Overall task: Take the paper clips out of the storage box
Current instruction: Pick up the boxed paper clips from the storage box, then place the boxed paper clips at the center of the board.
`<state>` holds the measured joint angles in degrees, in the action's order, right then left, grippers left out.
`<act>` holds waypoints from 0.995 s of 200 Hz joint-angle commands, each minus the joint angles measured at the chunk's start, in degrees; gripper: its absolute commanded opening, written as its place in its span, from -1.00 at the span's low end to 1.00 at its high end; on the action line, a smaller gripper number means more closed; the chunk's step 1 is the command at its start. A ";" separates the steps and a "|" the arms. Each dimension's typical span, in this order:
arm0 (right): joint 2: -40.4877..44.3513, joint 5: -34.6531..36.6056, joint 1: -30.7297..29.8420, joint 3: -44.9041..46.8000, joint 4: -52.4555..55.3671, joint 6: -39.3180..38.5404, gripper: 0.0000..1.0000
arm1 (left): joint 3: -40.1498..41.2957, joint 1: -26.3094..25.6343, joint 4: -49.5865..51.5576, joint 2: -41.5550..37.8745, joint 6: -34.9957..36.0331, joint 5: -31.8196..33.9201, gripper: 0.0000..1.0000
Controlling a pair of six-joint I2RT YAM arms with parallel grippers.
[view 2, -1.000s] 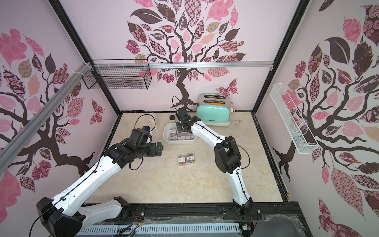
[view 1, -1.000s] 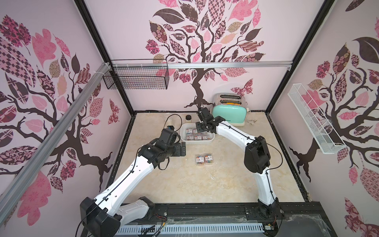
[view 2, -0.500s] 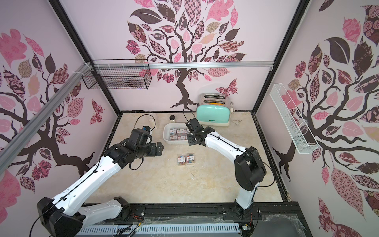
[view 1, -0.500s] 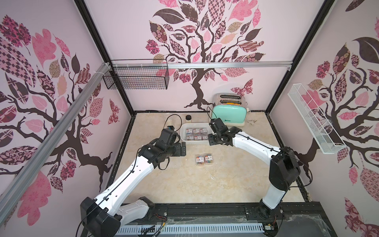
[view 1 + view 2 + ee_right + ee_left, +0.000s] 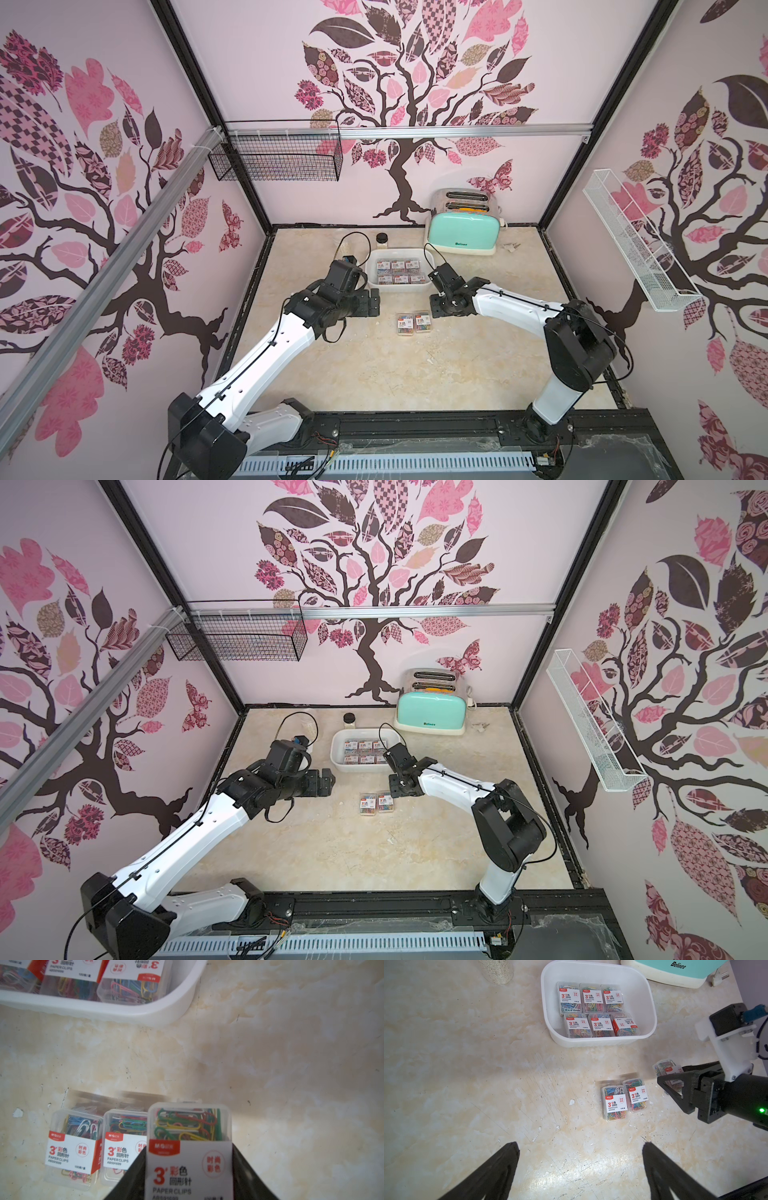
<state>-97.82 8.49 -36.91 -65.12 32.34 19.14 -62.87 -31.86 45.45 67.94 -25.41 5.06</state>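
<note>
The storage box (image 5: pixel 399 288), a white tub, sits mid-table with several cases of paper clips (image 5: pixel 591 1009) inside; the same storage box (image 5: pixel 357 768) shows in both top views. Two more cases (image 5: pixel 414 323) (image 5: pixel 74 1147) lie side by side on the table in front of it. My right gripper (image 5: pixel 189 1149) is shut on another case of paper clips (image 5: pixel 189 1126), held just right of that pair; the held case (image 5: pixel 664 1068) also shows in the left wrist view. My left gripper (image 5: pixel 580 1144) stands wide open over bare table, left of the pair, holding nothing.
A mint-green toaster (image 5: pixel 463 232) stands at the back wall, right of the box. A small dark-lidded jar (image 5: pixel 382 239) and a clear jar of grain (image 5: pixel 498 970) stand behind the box. A black wire basket (image 5: pixel 274 160) and a white wire shelf (image 5: pixel 636 245) hang on the walls.
My right arm has swung from over the box out to the front right, carrying a case down beside the two on the table. The left arm has not moved.
</note>
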 commanded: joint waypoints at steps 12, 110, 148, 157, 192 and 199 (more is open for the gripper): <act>-1.05 -1.36 -0.34 0.61 -2.62 1.61 -0.31 | 0.25 0.16 -1.59 0.95 0.10 -0.93 0.96; -2.81 -1.90 -1.32 1.93 -2.42 2.72 -0.30 | -0.39 0.20 -2.29 2.28 0.55 -1.76 0.96; -2.54 -1.46 -1.77 3.42 -2.33 3.45 -0.27 | -0.06 0.21 -2.40 2.28 0.62 -1.69 0.96; -2.93 -1.10 -1.77 3.39 -2.19 3.40 -0.27 | -0.13 0.21 -2.55 2.32 0.57 -1.80 0.96; -3.77 -1.58 -1.86 3.19 -2.60 3.70 -0.25 | -0.08 0.19 -2.39 2.29 0.65 -1.68 0.96; -3.78 -1.78 -1.96 3.29 -2.56 3.87 -0.24 | -0.10 0.21 -2.39 2.28 0.63 -1.60 0.96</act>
<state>-100.09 6.66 -38.46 -61.91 30.39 21.96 -62.87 -31.86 43.75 70.13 -25.34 3.62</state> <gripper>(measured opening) 0.532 0.980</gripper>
